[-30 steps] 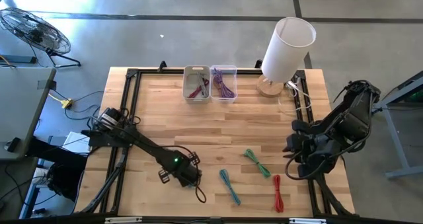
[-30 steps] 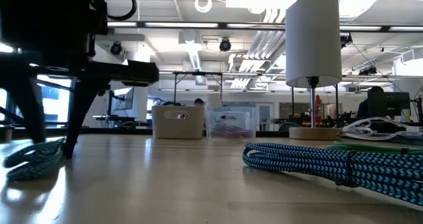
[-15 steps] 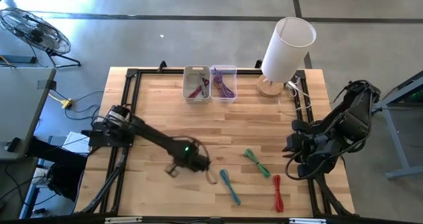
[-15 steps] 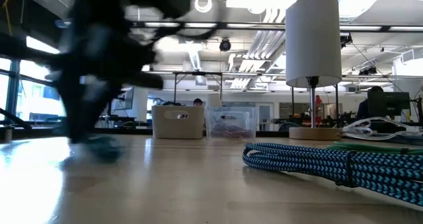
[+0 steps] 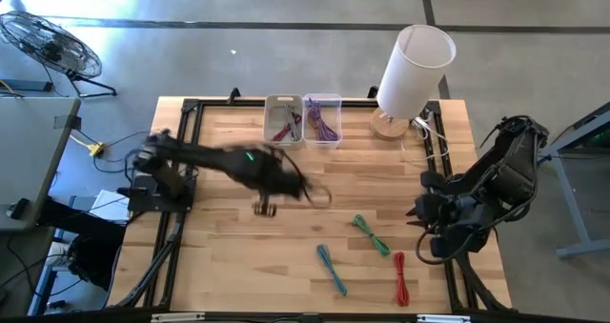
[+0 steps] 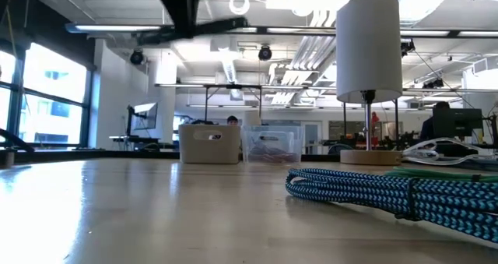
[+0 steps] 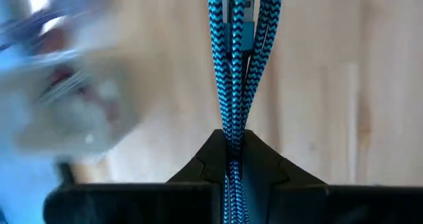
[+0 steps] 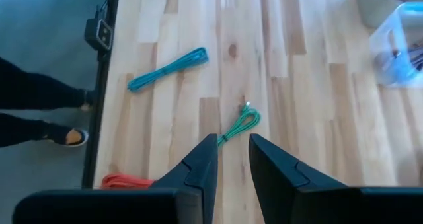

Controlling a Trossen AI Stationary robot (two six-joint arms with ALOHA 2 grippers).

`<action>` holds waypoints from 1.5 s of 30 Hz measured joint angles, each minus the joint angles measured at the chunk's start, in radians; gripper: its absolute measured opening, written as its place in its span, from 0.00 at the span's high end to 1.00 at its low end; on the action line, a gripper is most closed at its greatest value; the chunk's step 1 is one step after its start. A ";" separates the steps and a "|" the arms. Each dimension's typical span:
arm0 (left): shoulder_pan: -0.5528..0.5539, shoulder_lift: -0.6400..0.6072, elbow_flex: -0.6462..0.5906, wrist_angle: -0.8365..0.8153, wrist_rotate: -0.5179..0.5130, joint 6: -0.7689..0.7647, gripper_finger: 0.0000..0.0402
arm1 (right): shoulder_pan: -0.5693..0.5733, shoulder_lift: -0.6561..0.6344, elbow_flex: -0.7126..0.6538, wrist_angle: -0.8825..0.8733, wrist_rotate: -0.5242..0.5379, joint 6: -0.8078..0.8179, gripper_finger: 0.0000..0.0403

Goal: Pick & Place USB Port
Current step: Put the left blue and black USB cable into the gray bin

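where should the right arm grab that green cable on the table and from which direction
Take the green cable at its middle, coming straight down from above. It lies flat on the table as a narrow folded bundle running diagonally, so the right gripper should set its fingers across the strands. The teal cable and the red cable lie apart from it, leaving room.

A blue-and-black braided USB cable [image 7: 232, 65], folded into a bundle of parallel strands, is pinched between the closed fingers of the left gripper [image 7: 231, 159] and hangs off the light wooden table [image 5: 381, 190], over its middle. Three more folded cables lie flat on the table's near right part: a teal braided cable [image 5: 332, 269], a green cable [image 5: 372, 234] just beside it, and a red cable [image 5: 401, 277] nearest the right edge. At the far edge stand two small bins touching side by side, a white bin [image 5: 283, 121] with reddish cables inside and a clear bin [image 5: 323, 119] with purple ones.
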 joint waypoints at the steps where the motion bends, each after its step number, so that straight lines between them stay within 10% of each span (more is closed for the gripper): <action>1: 0.021 -0.026 0.021 -0.008 -0.021 -0.020 0.95 | 0.000 0.000 0.000 0.000 0.013 -0.009 0.81; 12: 0.298 -0.319 0.069 0.157 -0.165 -0.046 0.95 | 0.000 0.000 0.000 0.041 0.116 -0.014 0.81; 25: 0.589 -0.318 0.052 0.510 0.037 -0.120 0.95 | -0.003 0.000 0.000 0.076 0.184 -0.015 0.81; 45: 0.647 -0.310 -0.567 1.055 0.004 -0.649 0.95 | -0.003 0.059 0.000 0.090 0.188 -0.014 0.81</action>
